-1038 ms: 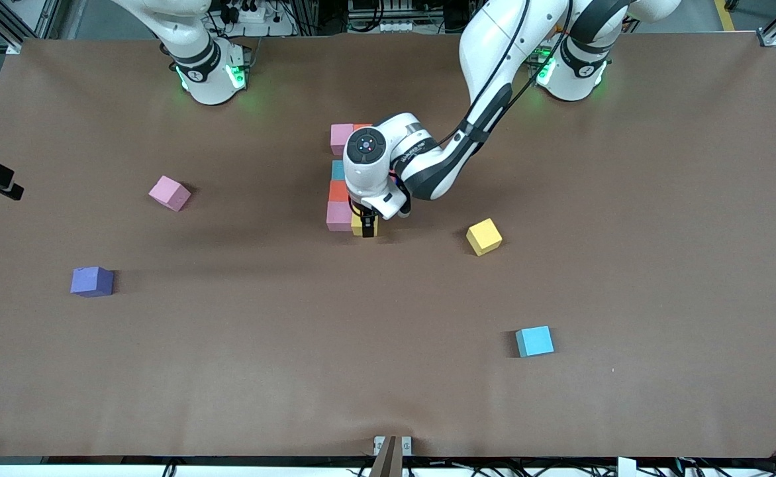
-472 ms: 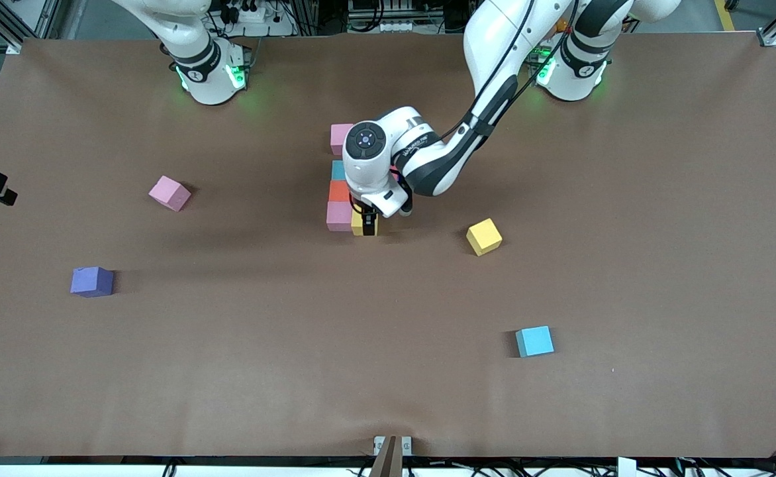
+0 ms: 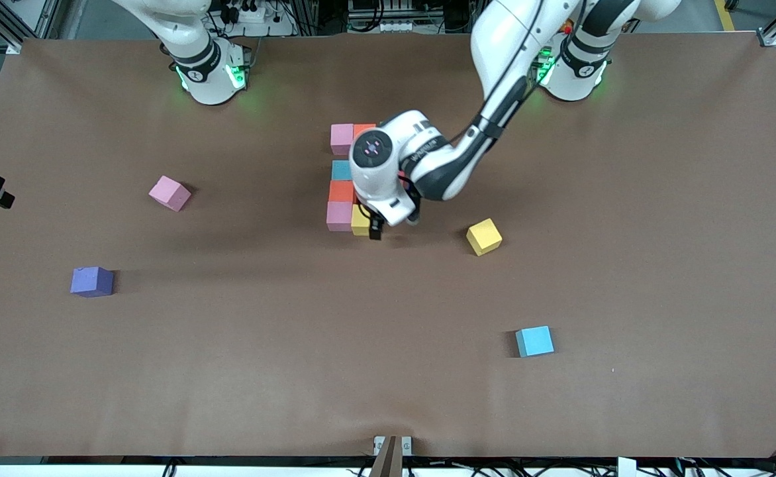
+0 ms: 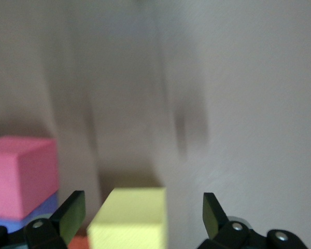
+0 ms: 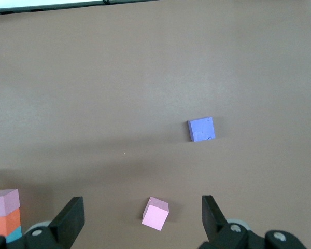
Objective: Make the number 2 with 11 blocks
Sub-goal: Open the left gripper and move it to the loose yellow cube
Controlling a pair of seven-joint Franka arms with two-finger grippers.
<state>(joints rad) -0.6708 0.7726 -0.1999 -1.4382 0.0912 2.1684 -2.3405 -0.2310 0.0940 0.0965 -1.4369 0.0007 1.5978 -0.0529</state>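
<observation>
Front view: the number 2 sits partly built near the middle of the table, a little toward the robots' edge. Its long axis runs from that edge toward the camera's edge. Visible cubes, farthest first: pink, with an orange one beside it, then light blue, orange, and pink with a yellow block beside it. The left arm's wrist covers the rest of the figure. Loose blocks: a yellow cube toward the left arm's end, a light blue cube nearer the camera's edge, a pink cube and a purple cube toward the right arm's end. The left arm reaches in bent at the elbow, wrist pointing down; the left gripper is low over the yellow block.

Left wrist view: blurred. Fingers stand apart on either side of the yellow block, clear of its sides.

Right wrist view: the right gripper has its fingers spread, holds nothing, and waits high above the table.
</observation>
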